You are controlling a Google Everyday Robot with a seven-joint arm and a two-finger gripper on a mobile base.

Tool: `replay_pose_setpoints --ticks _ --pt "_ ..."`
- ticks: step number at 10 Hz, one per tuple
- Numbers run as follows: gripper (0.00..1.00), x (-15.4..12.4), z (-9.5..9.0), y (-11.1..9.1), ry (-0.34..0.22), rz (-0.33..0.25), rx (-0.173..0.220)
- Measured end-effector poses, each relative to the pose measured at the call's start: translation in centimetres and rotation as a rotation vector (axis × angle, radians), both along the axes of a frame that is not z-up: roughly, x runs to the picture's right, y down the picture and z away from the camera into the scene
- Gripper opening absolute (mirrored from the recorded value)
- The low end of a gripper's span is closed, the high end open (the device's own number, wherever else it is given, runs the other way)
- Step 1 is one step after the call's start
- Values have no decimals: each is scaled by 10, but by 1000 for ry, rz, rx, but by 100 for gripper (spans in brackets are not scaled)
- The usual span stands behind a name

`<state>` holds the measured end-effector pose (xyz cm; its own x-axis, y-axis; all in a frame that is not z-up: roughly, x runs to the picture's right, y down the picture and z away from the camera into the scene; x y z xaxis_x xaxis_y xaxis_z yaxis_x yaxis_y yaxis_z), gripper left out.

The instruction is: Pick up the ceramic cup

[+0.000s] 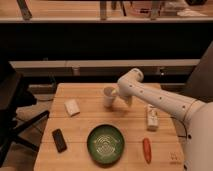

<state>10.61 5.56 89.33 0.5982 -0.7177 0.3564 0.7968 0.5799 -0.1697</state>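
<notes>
The ceramic cup (108,97) is a small white-grey cup standing in the upper middle of the wooden table (85,125). My gripper (116,98) sits right against the cup's right side, at the end of the white arm (160,102) that reaches in from the lower right. The arm's wrist hides the contact between gripper and cup. I cannot tell whether the cup rests on the table or is just off it.
A green bowl (106,143) sits at the front middle. A white packet (72,107) and a black flat object (59,140) lie on the left. A white bottle with a green label (152,118) and an orange-red carrot-like item (146,150) lie on the right. A black chair (10,105) stands at the left.
</notes>
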Motion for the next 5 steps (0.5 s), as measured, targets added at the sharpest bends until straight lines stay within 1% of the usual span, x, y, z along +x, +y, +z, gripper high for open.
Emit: replay_pose_setpoints --ticks 5 --pt "80 5 -2 -1 2 -3 4"
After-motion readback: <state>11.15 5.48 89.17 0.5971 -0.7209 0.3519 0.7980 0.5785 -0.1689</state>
